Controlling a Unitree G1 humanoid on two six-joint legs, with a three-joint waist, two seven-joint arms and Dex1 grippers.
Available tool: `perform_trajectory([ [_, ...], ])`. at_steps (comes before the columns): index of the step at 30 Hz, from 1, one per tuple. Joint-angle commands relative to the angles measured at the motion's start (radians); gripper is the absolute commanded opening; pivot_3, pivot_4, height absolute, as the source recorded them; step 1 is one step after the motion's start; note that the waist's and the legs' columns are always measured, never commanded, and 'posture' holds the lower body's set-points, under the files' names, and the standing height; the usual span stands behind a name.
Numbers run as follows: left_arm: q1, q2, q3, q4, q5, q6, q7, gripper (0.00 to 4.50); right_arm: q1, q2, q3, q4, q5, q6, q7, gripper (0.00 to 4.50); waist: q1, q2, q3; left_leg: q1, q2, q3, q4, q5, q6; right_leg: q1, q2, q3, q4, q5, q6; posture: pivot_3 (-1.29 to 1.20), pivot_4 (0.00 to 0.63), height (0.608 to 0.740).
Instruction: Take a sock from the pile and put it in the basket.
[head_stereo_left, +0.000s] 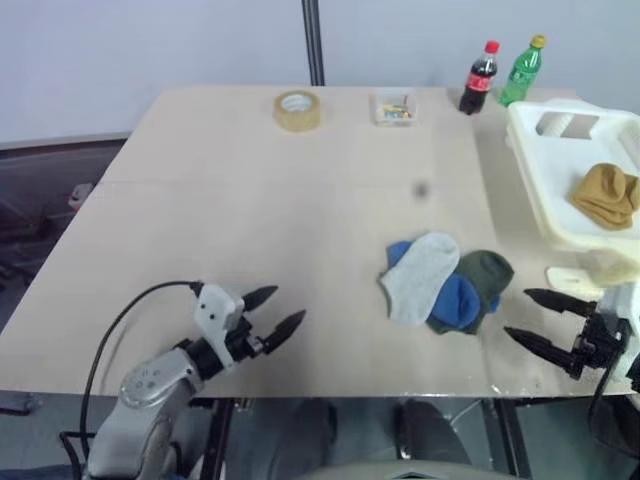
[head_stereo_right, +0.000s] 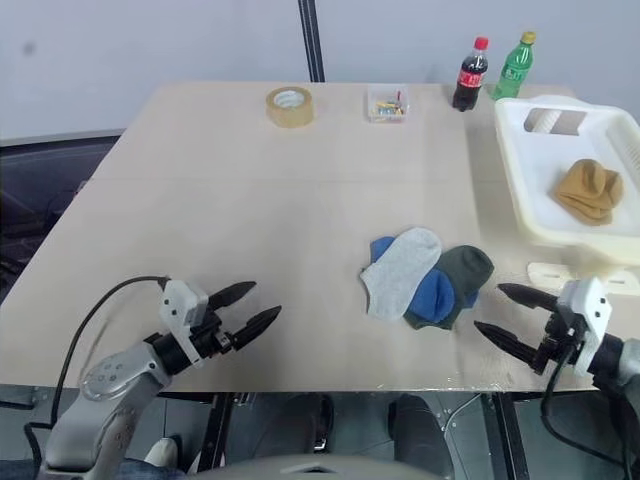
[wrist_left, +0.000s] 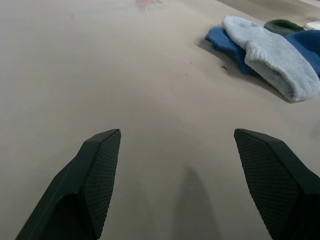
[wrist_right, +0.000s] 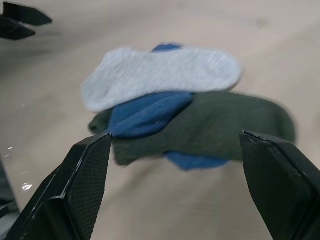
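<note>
The mustard-yellow sock (head_stereo_left: 606, 195) lies bunched inside the cream-white basket (head_stereo_right: 530, 160) at the table's right edge. The pile (head_stereo_left: 445, 280) sits on the table right of centre: a light grey sock (wrist_right: 160, 75) on top of blue (wrist_right: 145, 112) and dark green (wrist_right: 230, 125) ones. My right gripper (head_stereo_left: 517, 313) hovers open near the front edge, just right of the pile and pointing at it, with nothing between its fingers. At the front left my left gripper (head_stereo_left: 288, 304) is open and empty, aimed across bare table toward the pile (wrist_left: 270, 50).
Along the far edge stand a roll of tape (head_stereo_left: 298, 110), a small clear box (head_stereo_left: 393, 108), a cola bottle (head_stereo_left: 480, 78) and a green bottle (head_stereo_left: 521, 70). Both grippers are close to the table's front edge (head_stereo_left: 350, 392).
</note>
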Motion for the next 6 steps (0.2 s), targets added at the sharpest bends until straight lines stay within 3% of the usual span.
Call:
perform_trajectory([
  [1, 0.006, 0.01, 0.018, -0.039, 0.002, -0.015, 0.007, 3.89, 0.039, -0.005, -0.039, 0.066, -0.024, -0.101, 0.063, 4.22, 0.0, 0.0, 0.0, 0.0, 0.0, 0.0, 0.0, 0.0, 0.0, 0.0, 0.0, 0.0, -0.001, 0.0, 0.0, 0.0, 0.15, 0.74],
  [6, 0.002, 0.015, 0.008, -0.036, 0.006, -0.016, 0.003, 3.89, 0.056, -0.005, -0.024, 0.135, -0.05, -0.172, 0.081, 4.22, -0.005, 0.0, 0.0, -0.001, 0.0, 0.001, -0.001, -0.001, 0.001, 0.0, 0.0, 0.001, -0.003, 0.0, 0.0, 0.0, 0.15, 0.74],
])
